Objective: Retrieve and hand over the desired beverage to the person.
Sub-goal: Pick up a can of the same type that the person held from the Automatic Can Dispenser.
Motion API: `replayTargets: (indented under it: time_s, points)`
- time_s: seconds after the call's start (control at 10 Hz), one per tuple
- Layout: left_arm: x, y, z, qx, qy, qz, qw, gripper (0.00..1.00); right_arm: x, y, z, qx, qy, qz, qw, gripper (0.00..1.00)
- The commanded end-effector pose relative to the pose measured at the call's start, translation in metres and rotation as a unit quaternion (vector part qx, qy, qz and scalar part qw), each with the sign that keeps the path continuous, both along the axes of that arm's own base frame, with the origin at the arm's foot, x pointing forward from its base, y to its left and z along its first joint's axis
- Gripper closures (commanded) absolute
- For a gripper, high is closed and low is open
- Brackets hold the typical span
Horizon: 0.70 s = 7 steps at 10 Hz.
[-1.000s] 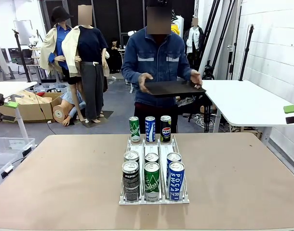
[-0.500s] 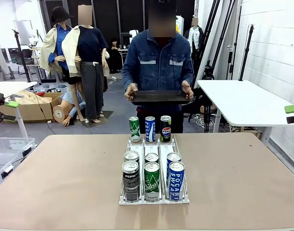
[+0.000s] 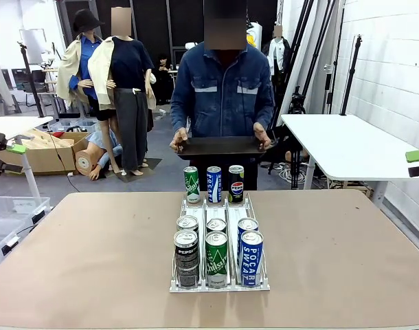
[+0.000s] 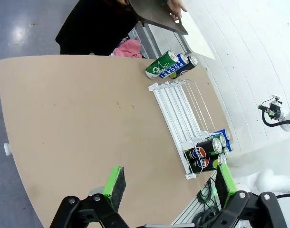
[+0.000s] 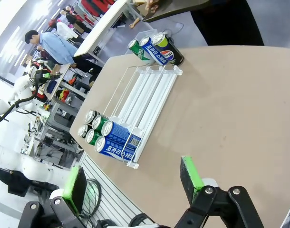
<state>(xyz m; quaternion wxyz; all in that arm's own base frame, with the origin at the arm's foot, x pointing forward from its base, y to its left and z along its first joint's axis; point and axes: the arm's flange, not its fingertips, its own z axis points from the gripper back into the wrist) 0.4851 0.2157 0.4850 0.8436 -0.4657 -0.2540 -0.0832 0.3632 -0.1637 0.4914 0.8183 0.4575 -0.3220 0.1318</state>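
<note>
Nine cans (image 3: 216,258), one rack (image 3: 227,207), one tray (image 3: 220,145)

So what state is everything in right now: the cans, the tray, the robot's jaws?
Person: standing at the table's far side.
Black tray: held level by the person.
Three far cans: upright at the rack's far end.
Six near cans: upright, two per lane.
Left gripper: jaws open, empty.
Right gripper: jaws open, empty.

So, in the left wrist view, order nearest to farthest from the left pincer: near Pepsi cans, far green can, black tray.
1. Pepsi cans, rack's near end, nearest the left pincer.
2. Green can, rack's far end.
3. Black tray, in the person's hands.
</note>
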Motion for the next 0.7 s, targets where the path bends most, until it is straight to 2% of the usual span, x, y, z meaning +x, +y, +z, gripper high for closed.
replayTargets:
  time_s: [0.0, 0.6]
  points:
    - [-0.0006, 0.0008, 0.0001, -0.001, 0.001, 0.0, 1.0, 0.0, 0.0006, 0.0009, 0.0004, 0.001, 0.002, 0.0, 1.0, 0.0]
    - [-0.0006, 0.0008, 0.0001, -0.001, 0.001, 0.0, 1.0, 0.0, 0.0006, 0.0009, 0.0004, 0.001, 0.002, 0.0, 1.0, 0.0]
